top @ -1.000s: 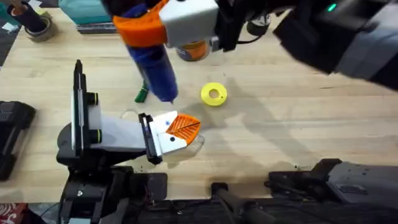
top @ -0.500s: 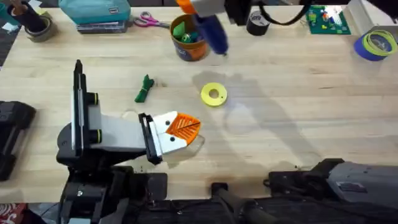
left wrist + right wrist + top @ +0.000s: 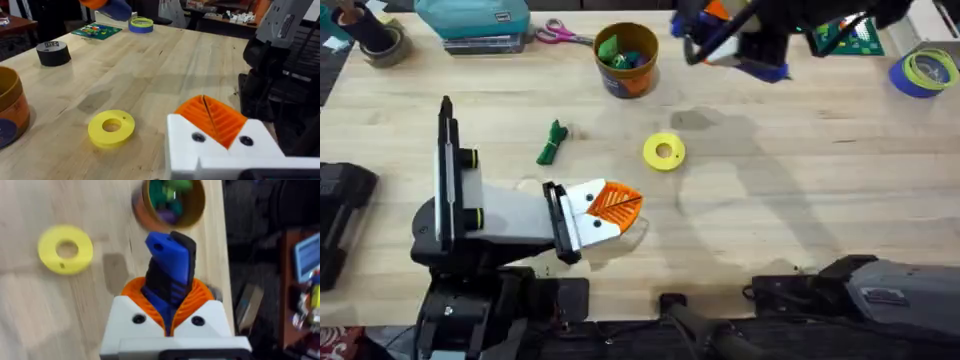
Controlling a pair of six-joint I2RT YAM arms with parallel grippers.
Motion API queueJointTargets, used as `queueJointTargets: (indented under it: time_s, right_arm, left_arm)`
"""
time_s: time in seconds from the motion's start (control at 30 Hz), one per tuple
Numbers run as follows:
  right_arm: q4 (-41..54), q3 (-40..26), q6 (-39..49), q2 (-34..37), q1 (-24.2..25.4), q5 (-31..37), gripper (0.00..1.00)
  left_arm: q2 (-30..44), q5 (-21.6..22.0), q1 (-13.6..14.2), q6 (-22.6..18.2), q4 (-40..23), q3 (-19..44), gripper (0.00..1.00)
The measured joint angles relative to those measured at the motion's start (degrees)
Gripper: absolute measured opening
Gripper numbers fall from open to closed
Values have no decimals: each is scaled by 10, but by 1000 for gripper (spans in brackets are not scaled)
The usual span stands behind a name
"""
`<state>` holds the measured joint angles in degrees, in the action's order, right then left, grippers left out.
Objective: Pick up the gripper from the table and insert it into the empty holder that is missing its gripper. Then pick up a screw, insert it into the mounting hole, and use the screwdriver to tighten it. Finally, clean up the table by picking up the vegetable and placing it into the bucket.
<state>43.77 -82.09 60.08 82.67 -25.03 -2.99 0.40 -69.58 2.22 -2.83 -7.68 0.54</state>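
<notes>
Pale wood table (image 3: 820, 180): right gripper (image 3: 170, 315) clenches blue pen-shaped power screwdriver (image 3: 170, 275) aloft, presumably for stowing; left gripper (image 3: 212, 120) pads pressed together, empty, parked low; slim green toy vegetable (image 3: 553, 142) uncollected.

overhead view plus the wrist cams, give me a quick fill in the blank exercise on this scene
1. The right gripper is shut on the blue ____.
2. The green vegetable lies on the ____, not in the bucket.
3. The flat ring-shaped disc is coloured ____.

Missing words: screwdriver; table; yellow
</notes>
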Motion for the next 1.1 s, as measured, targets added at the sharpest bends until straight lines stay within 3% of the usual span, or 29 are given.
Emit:
queueJointTargets:
  time_s: [0.23, 0.37, 0.8, 0.83, 1.03, 1.1]
  right_arm:
    - [-10, 110, 56, 3, 89, 15, 23]
    - [-79, 213, 127, 37, 119, 23, 23]
    - [-110, 237, 163, 134, 118, 41, 26]
    - [-110, 237, 162, 134, 118, 44, 86]
    - [-134, 234, 171, 130, 118, 50, 954]
    - [-133, 233, 171, 129, 118, 51, 991]
  left_arm:
    - [0, 0, 0, 0, 0, 0, 12]
    - [0, 0, 0, 0, 0, 0, 12]
    - [0, 0, 0, 0, 0, 0, 12]
    - [0, 0, 0, 0, 0, 0, 12]
    - [0, 0, 0, -2, 0, 0, 35]
    - [0, 1, 0, -2, 0, 0, 307]
